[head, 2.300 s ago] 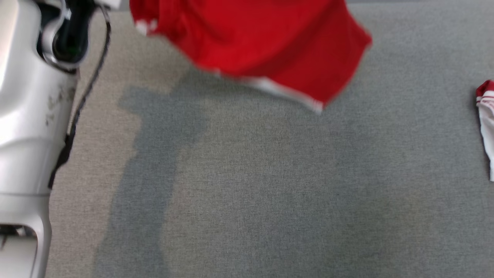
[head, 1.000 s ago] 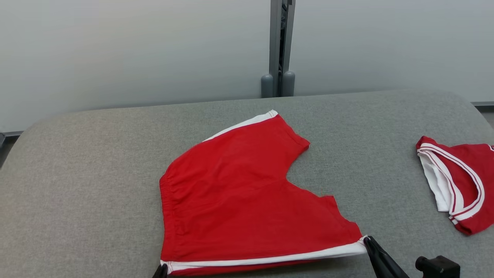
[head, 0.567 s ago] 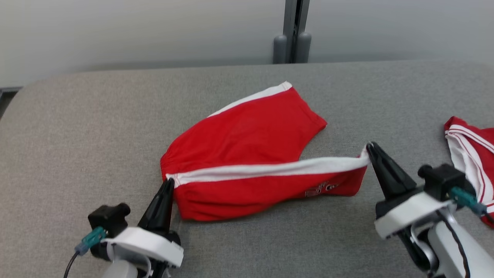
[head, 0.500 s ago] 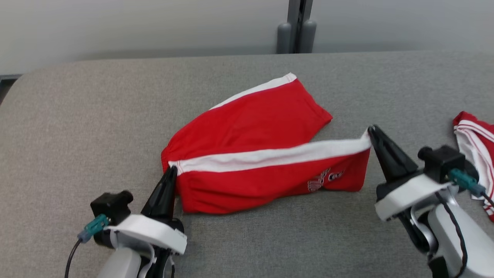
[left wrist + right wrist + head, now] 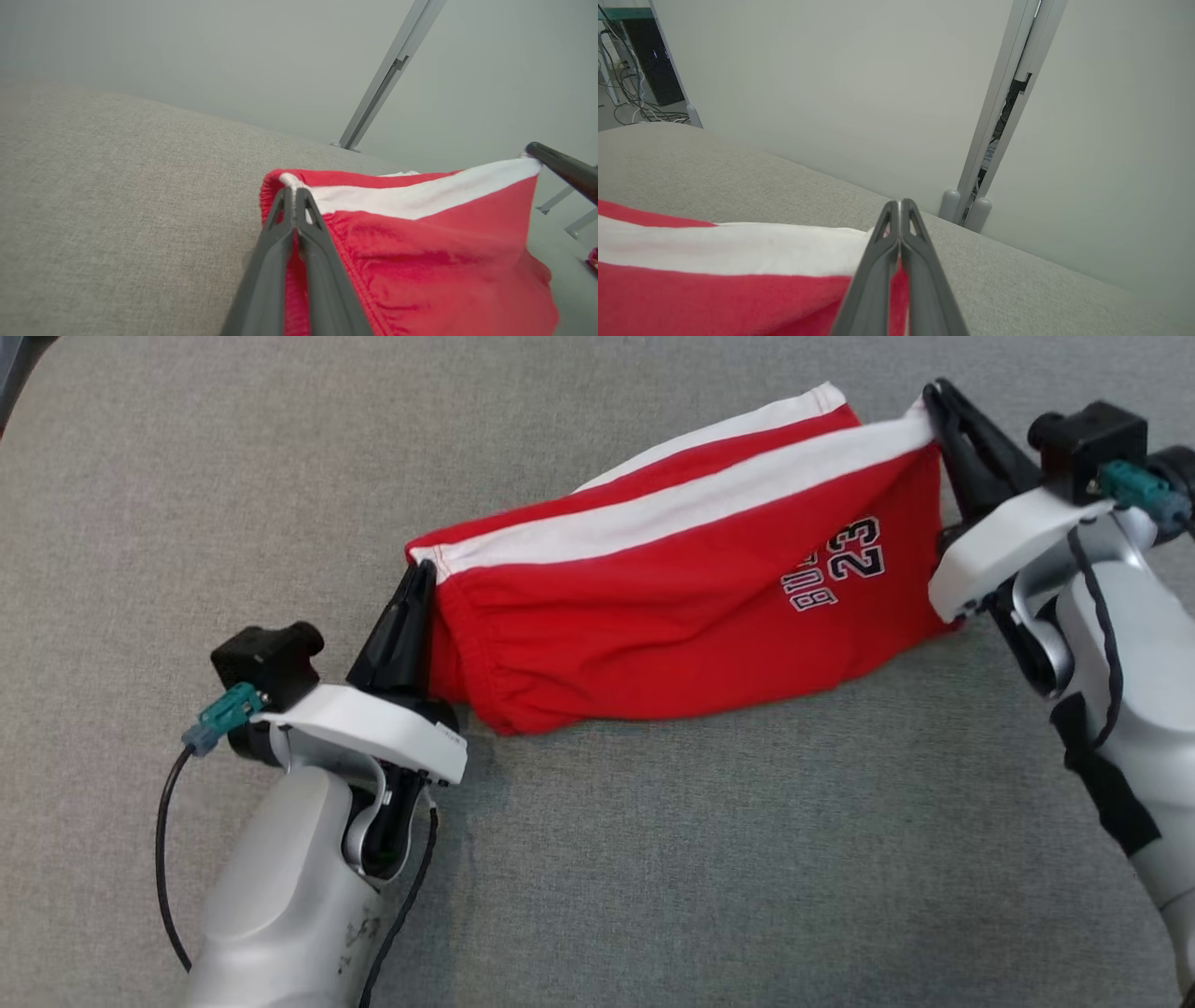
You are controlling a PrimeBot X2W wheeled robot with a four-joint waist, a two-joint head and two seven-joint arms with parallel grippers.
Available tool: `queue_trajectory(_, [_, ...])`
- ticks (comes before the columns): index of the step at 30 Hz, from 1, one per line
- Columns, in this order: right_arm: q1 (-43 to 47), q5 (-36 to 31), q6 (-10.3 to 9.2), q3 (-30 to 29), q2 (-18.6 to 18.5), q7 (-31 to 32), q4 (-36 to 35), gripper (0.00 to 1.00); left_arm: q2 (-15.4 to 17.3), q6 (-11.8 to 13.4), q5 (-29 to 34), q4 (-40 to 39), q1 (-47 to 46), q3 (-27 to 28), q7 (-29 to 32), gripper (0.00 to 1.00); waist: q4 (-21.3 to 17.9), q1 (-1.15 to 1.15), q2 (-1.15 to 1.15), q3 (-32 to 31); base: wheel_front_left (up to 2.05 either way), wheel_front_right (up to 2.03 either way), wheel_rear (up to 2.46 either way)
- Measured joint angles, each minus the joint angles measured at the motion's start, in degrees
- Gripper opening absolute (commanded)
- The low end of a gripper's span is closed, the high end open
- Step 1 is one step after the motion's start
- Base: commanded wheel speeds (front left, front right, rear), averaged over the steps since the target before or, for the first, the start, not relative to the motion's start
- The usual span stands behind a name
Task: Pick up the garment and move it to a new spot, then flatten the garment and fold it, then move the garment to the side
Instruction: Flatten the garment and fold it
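The garment [image 5: 691, 588] is a pair of red shorts with a white side stripe and a printed "23". It is doubled over on the grey padded table [image 5: 653, 859], its near half lifted and drawn over the far half. My left gripper [image 5: 417, 581] is shut on the waistband corner at the stripe's left end [image 5: 293, 186]. My right gripper [image 5: 931, 394] is shut on the stripe's other end at the hem corner [image 5: 899, 210]. The stripe [image 5: 420, 198] runs taut between the two grippers.
Bare grey padding stretches in front of the shorts and to their left [image 5: 187, 485]. A pale wall with a metal post [image 5: 999, 112] stands behind the table. Cables and dark equipment [image 5: 635, 70] sit on the floor beyond the table's far corner.
Both grippers have carried the near edge of the shorts down and away over the far half, folding them. The head camera has tilted down, so the wall has left its picture.
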Motion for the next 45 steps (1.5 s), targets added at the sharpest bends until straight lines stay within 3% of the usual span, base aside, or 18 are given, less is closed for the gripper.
queue_trajectory(14, [-15.63,-4.64,0.00,-0.20,1.10,-0.68,16.80,0.00,-0.11,3.10,-3.23,1.42,-9.32,-6.06,0.01,0.00,4.24,0.00,0.00,7.39,0.00,0.00,0.00])
queue_trajectory(15, [-16.05,-4.64,0.00,-0.84,1.33,-0.70,17.84,0.22,-0.12,3.36,-3.30,1.44,-9.48,-6.26,0.01,0.00,4.37,0.00,0.00,7.68,0.00,0.00,0.00])
queue_trajectory(16, [-16.33,-4.64,0.00,-1.36,1.53,-0.71,18.53,0.62,-0.10,3.60,-3.32,1.43,-9.65,-6.42,0.01,0.19,4.46,0.00,0.00,7.89,0.00,0.00,0.00])
queue_trajectory(17, [-16.51,-4.59,0.00,-1.86,1.72,-0.71,18.76,1.00,-0.09,3.75,-3.46,1.35,-9.84,-6.53,0.01,0.55,4.51,0.00,0.00,8.05,0.00,0.00,0.00])
queue_trajectory(18, [-16.68,-4.59,0.00,-2.16,1.89,-0.71,18.78,1.00,-0.11,4.11,-3.43,1.34,-10.01,-6.66,0.01,1.00,4.51,0.00,0.00,8.13,0.00,0.00,0.00])
queue_trajectory(26, [-15.10,-1.93,0.00,-3.97,2.79,-0.79,15.78,1.00,-0.13,5.82,-1.08,0.48,-8.54,-4.54,0.01,1.00,3.51,0.00,0.00,7.02,0.00,0.00,0.00])
queue_trajectory(32, [-8.47,6.47,0.00,-2.37,3.27,-0.60,15.07,1.00,-0.14,5.50,0.53,-1.79,-3.16,-1.34,0.01,1.00,2.73,0.00,0.00,4.55,0.00,0.00,0.00])
queue_trajectory(43, [-0.81,19.30,-0.02,5.39,1.02,12.68,14.23,1.00,-0.14,4.45,1.08,-3.44,3.35,0.69,0.01,1.00,2.53,0.00,0.00,1.24,0.00,0.00,0.00])
queue_trajectory(44, [-0.53,20.28,-0.02,5.99,0.93,13.55,13.93,0.48,-0.13,4.45,1.44,-3.38,3.37,0.62,0.01,1.00,2.62,0.00,0.00,1.05,0.00,0.00,0.00])
queue_trajectory(45, [-0.12,20.80,-0.02,6.71,0.78,14.27,13.52,0.24,-0.12,4.44,1.48,-3.36,3.43,0.63,0.01,1.00,2.69,0.00,0.00,0.84,0.00,0.00,0.00])
